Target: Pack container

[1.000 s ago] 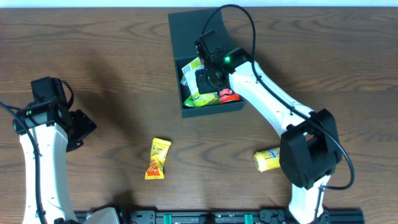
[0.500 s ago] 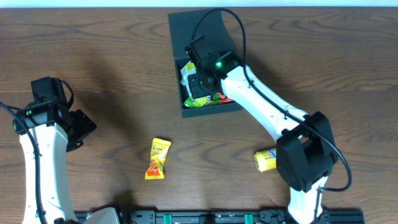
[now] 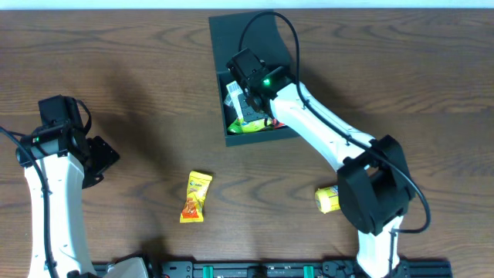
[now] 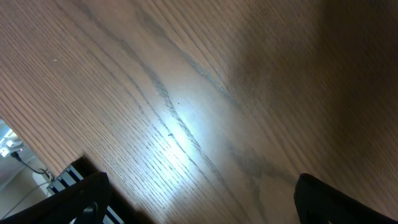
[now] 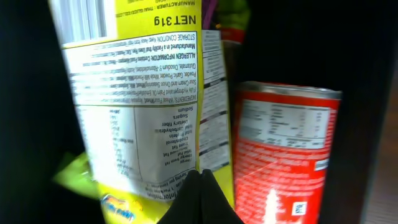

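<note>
The dark teal-green container (image 3: 231, 46) lies at the table's top centre, its flap lid laid back. Inside it are yellow-green snack packets (image 3: 248, 122) and a red can (image 3: 279, 122). My right gripper (image 3: 245, 91) hangs over the box's inside, shut and empty. In the right wrist view its closed tips (image 5: 200, 180) point at a yellow packet's white label (image 5: 149, 99) beside a red can (image 5: 280, 155). My left gripper (image 3: 99, 158) stands open over bare wood at the far left; its dark fingers (image 4: 74, 199) frame only tabletop.
A yellow-orange snack packet (image 3: 194, 197) lies on the table front of centre. A yellow can (image 3: 327, 199) lies at the right, beside the right arm's base (image 3: 374, 197). The table's front edge (image 4: 37, 162) shows in the left wrist view.
My right gripper has moved leftward over the container, staying shut. The left arm has not moved.
</note>
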You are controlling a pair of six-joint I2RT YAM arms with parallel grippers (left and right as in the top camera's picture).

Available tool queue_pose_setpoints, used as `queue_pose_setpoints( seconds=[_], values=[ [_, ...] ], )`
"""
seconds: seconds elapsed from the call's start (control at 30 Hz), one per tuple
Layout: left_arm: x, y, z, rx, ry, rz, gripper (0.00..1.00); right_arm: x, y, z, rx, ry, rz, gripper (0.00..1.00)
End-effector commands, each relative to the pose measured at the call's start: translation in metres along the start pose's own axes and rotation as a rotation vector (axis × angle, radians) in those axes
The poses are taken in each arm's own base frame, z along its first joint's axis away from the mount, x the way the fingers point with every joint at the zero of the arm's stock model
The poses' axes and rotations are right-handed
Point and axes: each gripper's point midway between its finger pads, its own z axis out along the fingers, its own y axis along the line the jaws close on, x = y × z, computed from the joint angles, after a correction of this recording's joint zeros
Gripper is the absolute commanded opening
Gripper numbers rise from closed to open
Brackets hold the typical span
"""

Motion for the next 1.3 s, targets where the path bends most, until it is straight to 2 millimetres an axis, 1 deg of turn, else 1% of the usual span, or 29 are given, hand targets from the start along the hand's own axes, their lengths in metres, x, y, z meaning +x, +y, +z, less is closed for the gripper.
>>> queue_pose_setpoints(
  seconds=[0.0, 0.13, 0.2, 0.37, 0.5, 0.6, 0.67, 0.83, 1.0, 1.13, 1.2, 1.27],
  values=[
    [-0.002, 0.004, 0.001, -0.022, -0.005, 0.002, 0.95, -0.007, -0.019, 0.005, 0.093, -0.034, 0.034, 0.01],
    [-0.002, 0.004, 0.001, -0.022, -0.005, 0.002, 0.95, -0.014, -0.035, 0.005, 0.15, -0.062, 0.055, 0.01],
    [-0.002, 0.004, 0.001, -0.022, -0.005, 0.002, 0.95, -0.015, -0.039, 0.006, 0.154, -0.06, 0.064, 0.01],
    [-0.002, 0.004, 0.001, -0.022, -0.005, 0.002, 0.95, -0.015, -0.039, 0.01, 0.156, -0.056, 0.064, 0.01],
    [-0.002, 0.004, 0.001, -0.022, -0.005, 0.002, 0.95, -0.009, -0.036, 0.019, 0.151, -0.028, 0.056, 0.01],
    [-0.002, 0.004, 0.001, -0.022, -0.005, 0.002, 0.95, -0.001, -0.028, 0.031, 0.115, 0.013, 0.05, 0.01],
    [-0.002, 0.004, 0.001, -0.022, -0.005, 0.002, 0.95, 0.002, -0.025, 0.035, 0.104, 0.028, 0.048, 0.01],
    [-0.002, 0.004, 0.001, -0.022, -0.005, 0.002, 0.95, 0.005, -0.02, 0.038, 0.077, 0.043, 0.048, 0.01],
    [-0.002, 0.004, 0.001, -0.022, -0.005, 0.002, 0.95, 0.012, 0.005, 0.037, -0.06, 0.088, 0.052, 0.01],
    [-0.002, 0.004, 0.001, -0.022, -0.005, 0.002, 0.95, 0.01, 0.027, 0.035, -0.171, 0.092, 0.053, 0.01],
    [-0.002, 0.004, 0.001, -0.022, -0.005, 0.002, 0.95, 0.009, 0.033, 0.033, -0.198, 0.09, 0.052, 0.01],
    [-0.002, 0.004, 0.001, -0.022, -0.005, 0.002, 0.95, 0.008, 0.034, 0.033, -0.196, 0.084, 0.05, 0.01]
  ],
)
